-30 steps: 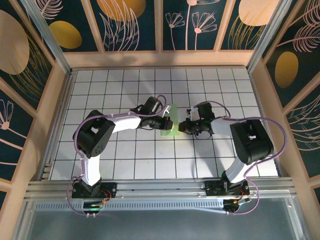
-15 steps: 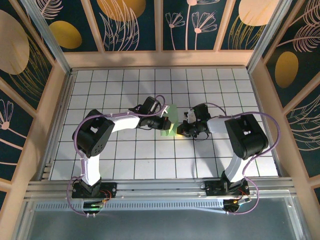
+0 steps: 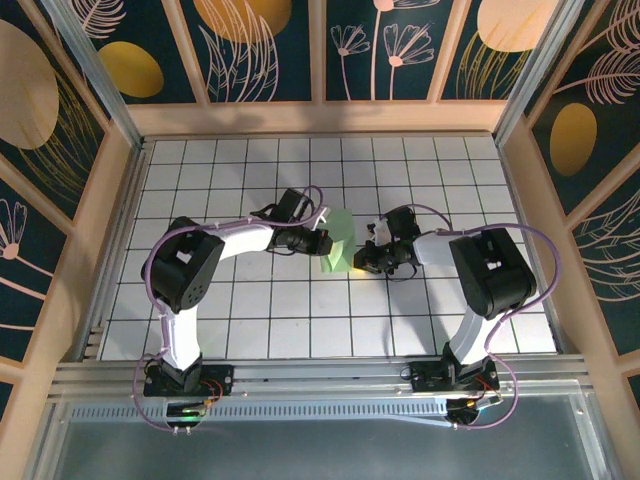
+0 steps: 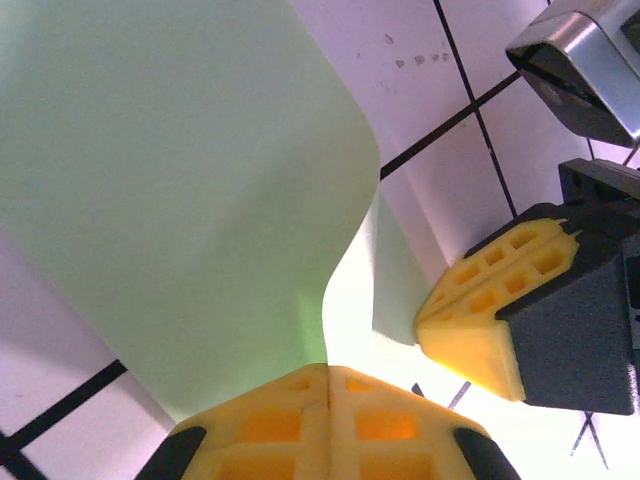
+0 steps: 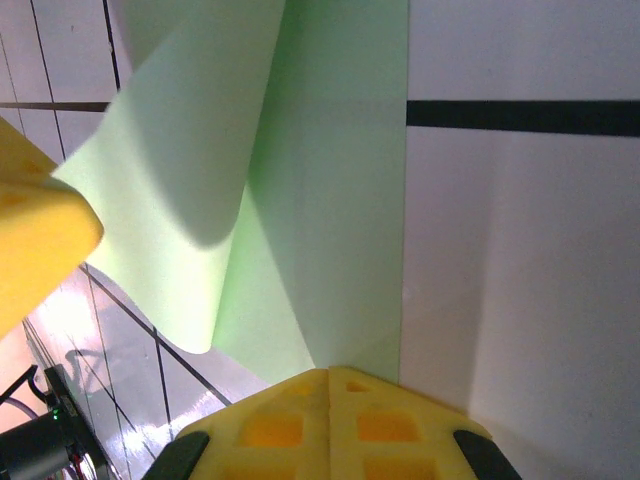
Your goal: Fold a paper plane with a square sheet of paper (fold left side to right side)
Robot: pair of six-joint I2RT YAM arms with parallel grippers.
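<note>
The square sheet of paper [image 3: 341, 240] is pale green and lies mid-table, half lifted. In the left wrist view the sheet [image 4: 180, 180] rises as a curved flap out of my left gripper [image 4: 327, 372], which is shut on its edge. From above, my left gripper [image 3: 322, 240] sits at the sheet's left side. My right gripper [image 3: 366, 256] is shut at the sheet's right near corner. In the right wrist view its tips [image 5: 328, 375] rest on the flat part of the sheet [image 5: 340, 200], beside the straight right edge. No paper plane shape shows.
The white grid-tiled table [image 3: 250, 170] is walled by wooden panels [image 3: 320, 118] at the back and both sides. An aluminium rail [image 3: 320, 375] runs along the near edge by the arm bases. Both arms reach in towards the middle.
My left gripper has drawn back and to the left. My right gripper came down onto the sheet, then stayed put.
</note>
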